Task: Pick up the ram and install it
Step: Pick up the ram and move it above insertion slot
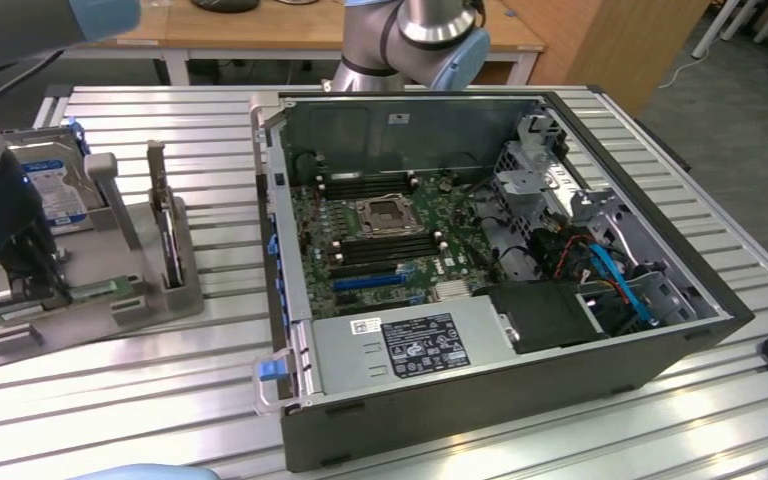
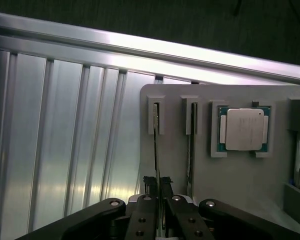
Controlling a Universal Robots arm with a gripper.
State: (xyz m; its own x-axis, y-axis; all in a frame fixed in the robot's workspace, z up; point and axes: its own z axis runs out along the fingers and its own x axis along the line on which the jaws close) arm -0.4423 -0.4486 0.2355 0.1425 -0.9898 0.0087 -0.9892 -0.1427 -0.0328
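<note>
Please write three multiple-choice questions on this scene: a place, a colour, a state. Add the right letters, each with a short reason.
1. Where is the silver CPU chip? A in the grey holder; B in the computer case; C in the claw.
2. What colour is the flat cable inside the computer case? A red; B blue; C yellow.
3. How is the claw? A shut on the ram; B wide open; C holding the CPU chip.
1A: it lies in a holder recess. 2B: it is blue. 3A: it pinches the ram's thin edge.

Exterior view high, angled down; wrist view close over shared fixture (image 2: 250, 175)
</note>
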